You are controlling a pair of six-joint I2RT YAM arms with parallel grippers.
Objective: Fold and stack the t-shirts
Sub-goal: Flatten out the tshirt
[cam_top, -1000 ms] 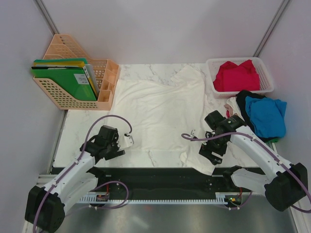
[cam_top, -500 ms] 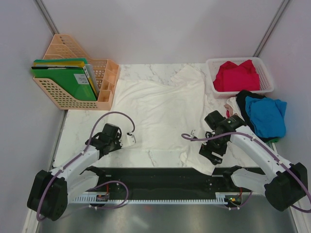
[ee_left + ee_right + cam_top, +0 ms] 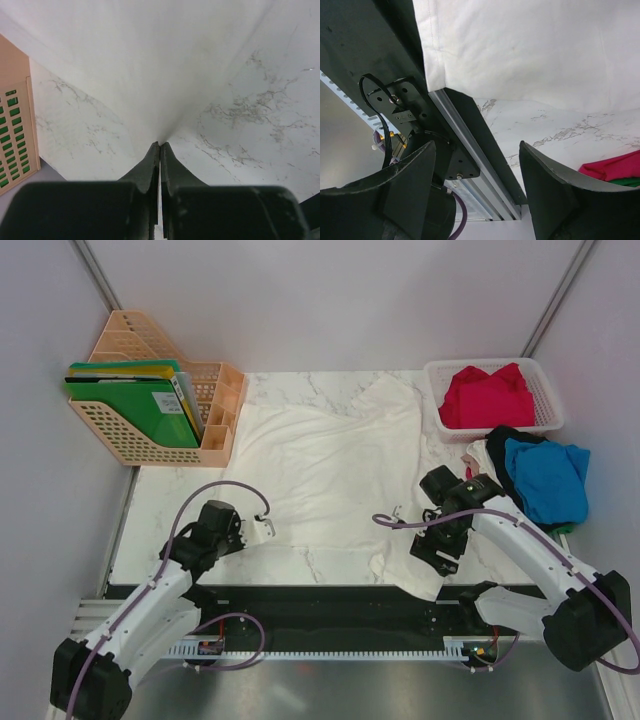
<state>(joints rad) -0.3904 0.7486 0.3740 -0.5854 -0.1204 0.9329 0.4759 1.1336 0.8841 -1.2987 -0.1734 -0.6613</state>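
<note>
Left gripper [image 3: 160, 146]: fingers pressed together, with an edge of the white t-shirt [image 3: 150, 65] pinched at their tips. The cloth is gathered to a point there and spreads ahead over the marble table [image 3: 260, 125]. A peach rack [image 3: 15, 125] is seen to its left.

Right gripper [image 3: 475, 150]: fingers spread, nothing held. The white shirt's hem lies just ahead. Farther beyond, a blue t-shirt [image 3: 545, 480] and a red t-shirt [image 3: 487, 395] in a basket [image 3: 548, 405] are noted.
</note>
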